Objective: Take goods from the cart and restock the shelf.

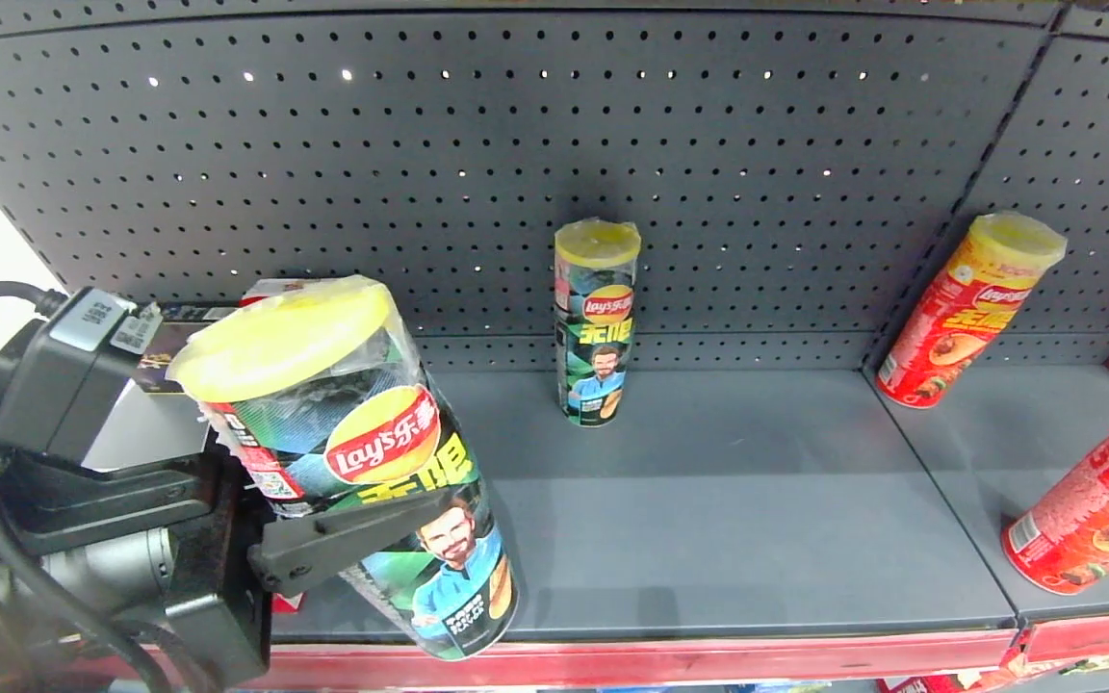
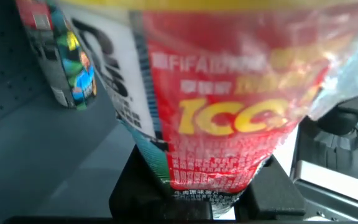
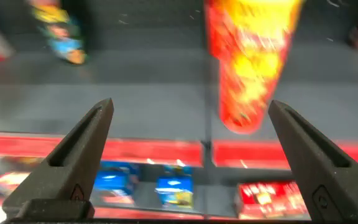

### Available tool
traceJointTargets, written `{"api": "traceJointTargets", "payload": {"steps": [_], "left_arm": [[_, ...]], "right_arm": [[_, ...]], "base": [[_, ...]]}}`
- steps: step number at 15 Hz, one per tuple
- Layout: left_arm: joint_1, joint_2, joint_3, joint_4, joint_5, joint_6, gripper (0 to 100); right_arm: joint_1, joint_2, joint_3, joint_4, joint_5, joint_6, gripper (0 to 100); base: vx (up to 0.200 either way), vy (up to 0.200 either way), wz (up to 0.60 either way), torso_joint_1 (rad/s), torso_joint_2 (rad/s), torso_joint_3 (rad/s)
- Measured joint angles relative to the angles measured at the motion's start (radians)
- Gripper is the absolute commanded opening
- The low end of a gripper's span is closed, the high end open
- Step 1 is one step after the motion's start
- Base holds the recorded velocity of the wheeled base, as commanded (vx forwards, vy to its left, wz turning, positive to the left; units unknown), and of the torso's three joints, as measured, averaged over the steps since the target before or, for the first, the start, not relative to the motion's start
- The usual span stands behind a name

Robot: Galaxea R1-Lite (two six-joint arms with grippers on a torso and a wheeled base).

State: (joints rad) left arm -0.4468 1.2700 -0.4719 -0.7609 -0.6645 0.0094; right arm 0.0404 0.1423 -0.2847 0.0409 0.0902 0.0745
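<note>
**Chip can (image 1: 343,423) gripped, not yet shelved**

Clamped in left gripper (image 1: 391,539), jaws closed around its lower body; held tilted over near left edge of shelf (image 1: 728,520), not set down; matching can (image 1: 597,322) already upright at far middle, against pegboard (image 1: 516,144); far red can (image 1: 973,308) and near red can (image 1: 1094,510) on the section to the right; right gripper (image 3: 190,107) spread wide, holding nothing; probably early going, with plenty of bare shelf left to fill.

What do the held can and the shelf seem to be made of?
The held can seems a glossy printed cardboard tube with a yellow, probably plastic lid. The shelf seems matte grey painted metal: its back panel is punched with holes.
</note>
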Motion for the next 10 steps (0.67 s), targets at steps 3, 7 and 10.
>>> {"api": "traceJointTargets", "payload": {"steps": [3,7,10], "left_arm": [[0.000,-0.001,0.022,0.000,-0.001,0.000,0],[0.001,0.003,0.013,-0.006,-0.002,0.000,0],[0.003,0.014,0.009,-0.013,-0.003,0.000,0]], "right_arm": [[0.105,0.150,-0.108,0.037,0.104,-0.057,100],[0.144,0.235,-0.099,0.045,0.198,-0.096,100],[0.151,0.337,-0.125,0.042,0.211,-0.165,100]], "base": [[0.000,0.000,0.00,0.000,0.00,0.000],[0.000,0.000,0.00,0.000,0.00,0.000],[0.000,0.000,0.00,0.000,0.00,0.000]]}}
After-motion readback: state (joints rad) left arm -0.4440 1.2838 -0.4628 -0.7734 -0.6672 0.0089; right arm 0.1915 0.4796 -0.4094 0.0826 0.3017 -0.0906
